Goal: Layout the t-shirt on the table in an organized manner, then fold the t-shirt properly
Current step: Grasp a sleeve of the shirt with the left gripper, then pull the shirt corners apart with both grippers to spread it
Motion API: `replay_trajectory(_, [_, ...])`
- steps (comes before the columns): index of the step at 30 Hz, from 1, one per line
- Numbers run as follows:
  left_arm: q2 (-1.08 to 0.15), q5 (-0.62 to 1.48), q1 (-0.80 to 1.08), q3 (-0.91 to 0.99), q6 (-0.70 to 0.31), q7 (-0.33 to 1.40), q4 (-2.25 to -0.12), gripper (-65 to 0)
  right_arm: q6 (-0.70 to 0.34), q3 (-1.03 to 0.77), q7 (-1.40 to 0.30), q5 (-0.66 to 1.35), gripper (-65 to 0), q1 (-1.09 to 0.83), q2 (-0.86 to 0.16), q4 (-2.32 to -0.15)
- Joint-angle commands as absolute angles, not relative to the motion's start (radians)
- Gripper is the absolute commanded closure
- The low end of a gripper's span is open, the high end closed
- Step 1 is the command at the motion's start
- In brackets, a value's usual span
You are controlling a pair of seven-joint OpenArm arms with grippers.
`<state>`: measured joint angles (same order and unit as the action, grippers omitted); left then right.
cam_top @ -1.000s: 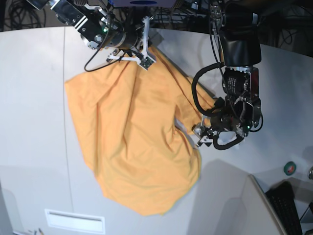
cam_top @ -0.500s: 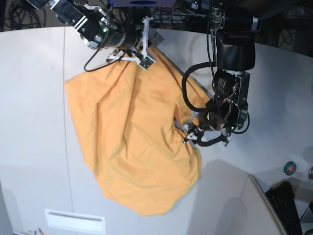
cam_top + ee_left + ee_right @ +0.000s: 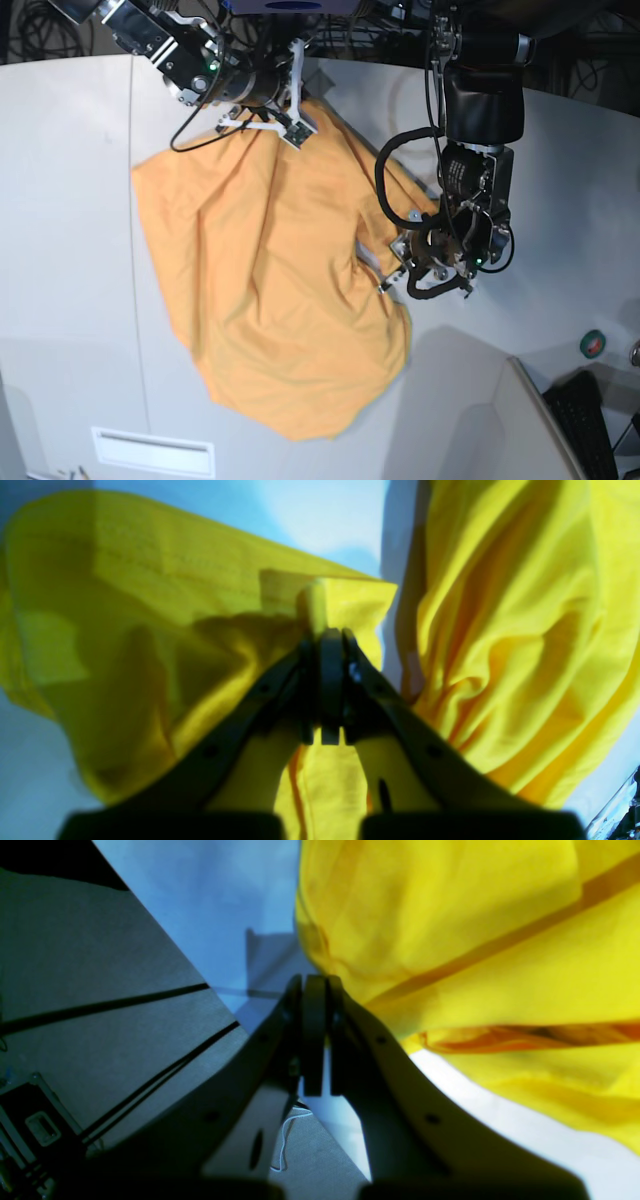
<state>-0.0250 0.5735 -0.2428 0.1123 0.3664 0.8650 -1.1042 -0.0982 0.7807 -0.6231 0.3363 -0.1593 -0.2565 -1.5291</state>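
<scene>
Both jaws closed on the t-shirt (image 3: 270, 290): right gripper (image 3: 297, 125) pinches the far edge, left gripper (image 3: 392, 277) a fold at the right side. That looks like a two-point hold for pulling the cloth flat. Shirt lies crumpled mid-counter (image 3: 70, 200), not yet laid out. Count: one shirt, two arms, one small green-red round object (image 3: 594, 344) near right.

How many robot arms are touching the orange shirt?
2. The right arm's fingers pinch the t-shirt at its far edge; the left arm's fingers pinch its edge nearest that arm. None seem hidden.
</scene>
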Motion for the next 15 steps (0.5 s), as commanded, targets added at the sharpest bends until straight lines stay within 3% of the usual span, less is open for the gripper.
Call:
replay_trajectory(1, [-0.030, 0.579, -0.259, 0.114, 0.360, 0.857, -1.141, 0.0, -0.102, 0.777, -0.608, 0.343, 0.0, -0.154, -0.254, -1.541])
replay_trajectory(9, [-0.091, 0.579, -0.079, 0.114, 0.366, 0.857, -1.432, 0.0, -0.101, 0.769, -0.608, 0.349, 0.0, -0.154, -0.249, -1.615])
replay_trajectory(13, [-0.122, 0.578, 0.047, 0.139, 0.367, 0.857, -1.550, 0.0, -0.104, 0.651, -0.607, 0.349, -26.3, -0.229, -0.249, -1.736])
replay_trajectory(15, [-0.124, 0.579, 0.097, 0.183, 0.363, 0.857, -1.581, 0.0, -0.104, 0.581, -0.605, 0.349, -29.7, -0.265, -0.249, -1.794])
